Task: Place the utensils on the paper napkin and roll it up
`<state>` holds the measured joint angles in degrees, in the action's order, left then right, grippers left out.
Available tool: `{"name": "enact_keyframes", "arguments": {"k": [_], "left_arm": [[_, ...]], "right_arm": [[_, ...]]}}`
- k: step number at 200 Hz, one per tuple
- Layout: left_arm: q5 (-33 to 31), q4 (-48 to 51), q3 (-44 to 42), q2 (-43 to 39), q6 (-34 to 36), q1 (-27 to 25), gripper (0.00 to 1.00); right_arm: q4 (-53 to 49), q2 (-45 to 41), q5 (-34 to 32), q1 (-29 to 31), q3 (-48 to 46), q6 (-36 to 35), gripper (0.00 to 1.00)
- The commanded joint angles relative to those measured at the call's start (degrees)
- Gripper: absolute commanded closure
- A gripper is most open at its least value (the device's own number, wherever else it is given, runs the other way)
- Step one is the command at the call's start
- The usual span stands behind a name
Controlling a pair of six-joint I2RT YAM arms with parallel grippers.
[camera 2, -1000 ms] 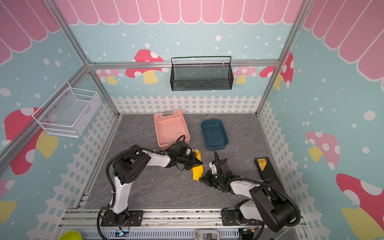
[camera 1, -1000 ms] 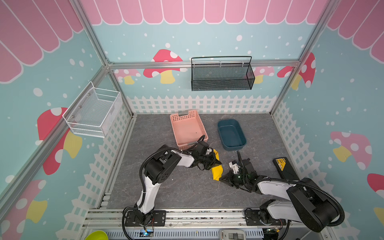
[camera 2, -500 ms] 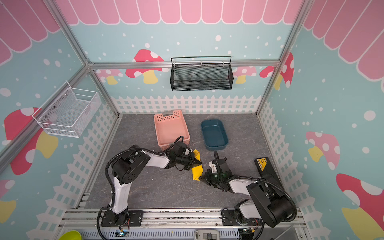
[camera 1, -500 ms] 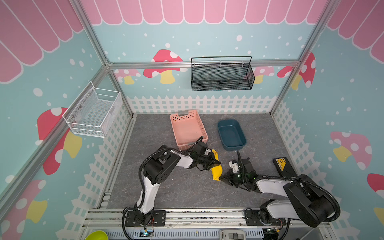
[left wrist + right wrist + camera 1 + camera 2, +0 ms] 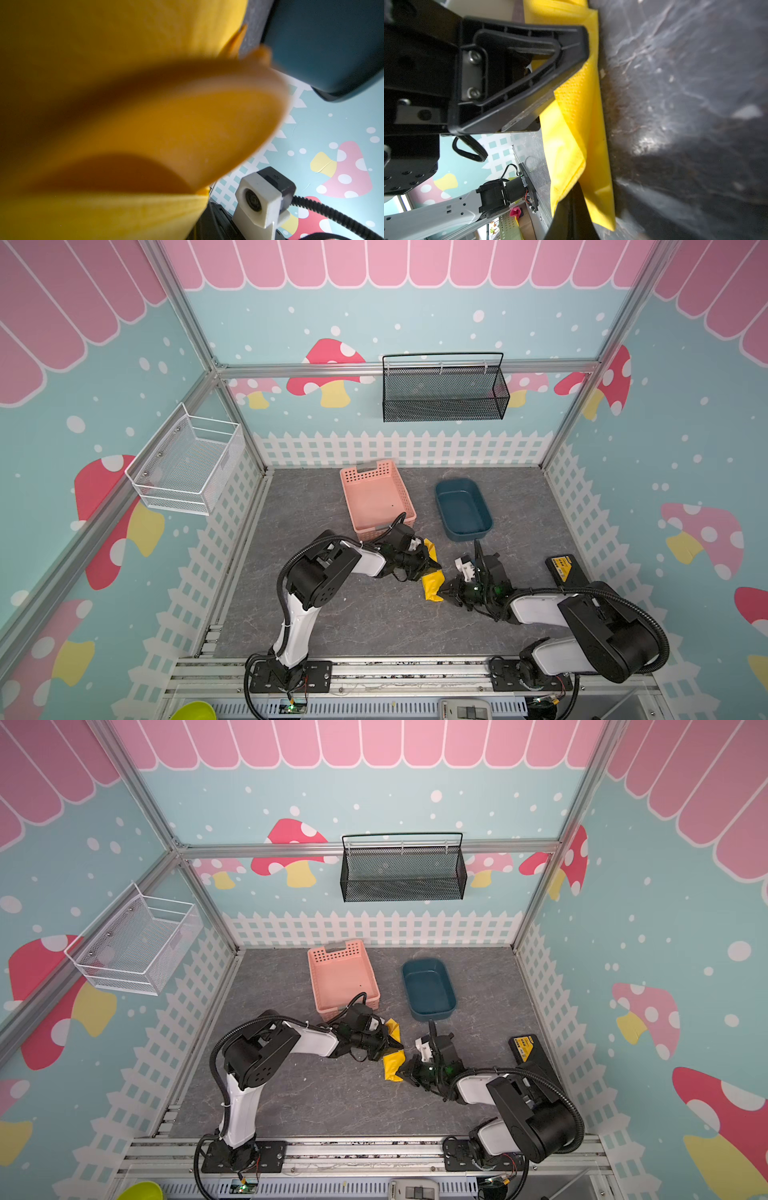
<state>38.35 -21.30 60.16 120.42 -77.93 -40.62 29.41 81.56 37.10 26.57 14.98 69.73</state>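
Scarcely anything shifts: the left gripper [image 5: 426,566] and right gripper [image 5: 446,593] stay clenched against the bunched paper napkin [image 5: 432,583], so rolling seems stalled.

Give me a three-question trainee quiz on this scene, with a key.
1. True or false: the napkin lies flat and open.
2. Which stands nearest the napkin? A black wall basket; B white wall basket; C pink basket.
3. Fill in: the left end effector and the right end effector are both ____.

Key: 1 false, it is bunched up between the end effectors; 2 C; 3 shut.
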Motion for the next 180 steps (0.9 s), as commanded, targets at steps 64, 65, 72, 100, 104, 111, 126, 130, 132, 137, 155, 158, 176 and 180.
{"name": "enact_keyframes", "arguments": {"k": [64, 65, 72, 100, 104, 111, 126, 130, 132, 137, 155, 158, 176, 180], "left_arm": [[-1.2, -4.5, -2.7, -3.2, -3.7, 0.2, 0.97], [-1.2, -4.6, -2.7, -3.2, -3.7, 0.2, 0.97], [-1.2, -4.4, -2.7, -3.4, -3.8, 0.2, 0.97], [-1.4, -3.6, -2.2, -4.6, -3.6, 0.0, 0.97], [-1.4, -3.4, -2.1, -4.8, -3.6, 0.0, 0.97], [-1.5, -2.9, -1.8, -5.1, -3.4, -0.1, 0.97], [-1.6, -1.1, -0.6, -5.4, -2.7, -0.4, 0.97], [-1.6, -0.4, -0.2, -5.5, -2.5, -0.5, 0.97], [-1.6, 0.0, -0.1, -5.6, -2.3, -0.5, 0.97], [-1.8, 0.8, 0.3, -5.7, -2.0, -0.6, 0.97], [-1.9, 2.6, 1.6, -5.9, -1.4, -1.0, 0.97], [-1.9, 2.7, 1.8, -5.9, -1.4, -1.1, 0.97], [-1.7, 3.0, 2.9, -5.6, -1.6, -1.4, 0.97], [-1.7, 3.0, 3.2, -5.6, -1.6, -1.5, 0.97]], "right_arm": [[2.5, 5.9, 3.7, 0.0, -0.4, -1.4, 1.00], [2.5, 5.9, 3.6, 0.1, -0.4, -1.5, 1.00], [2.4, 6.0, 3.5, 0.0, -0.4, -1.6, 1.00], [0.4, 6.3, 2.3, 0.1, -0.4, -2.3, 1.00], [-0.1, 6.4, 2.1, 0.1, -0.3, -2.4, 1.00], [-1.0, 6.5, 1.6, 0.1, -0.2, -2.9, 1.00], [-3.1, 7.1, 0.9, 0.1, 0.3, -3.6, 1.00], [-3.5, 7.3, 0.8, 0.0, 0.4, -3.9, 1.00], [-3.7, 7.3, 0.8, 0.1, 0.4, -3.9, 1.00], [-4.3, 7.5, 0.5, 0.1, 0.6, -4.2, 1.00], [-6.2, 7.6, -0.3, 0.1, 0.9, -4.7, 1.00], [-6.4, 7.7, -0.4, 0.1, 0.9, -4.7, 1.00], [-6.8, 8.0, -0.5, 0.1, 0.9, -4.7, 1.00], [-6.8, 8.0, -0.5, 0.2, 0.8, -4.8, 1.00]]}}
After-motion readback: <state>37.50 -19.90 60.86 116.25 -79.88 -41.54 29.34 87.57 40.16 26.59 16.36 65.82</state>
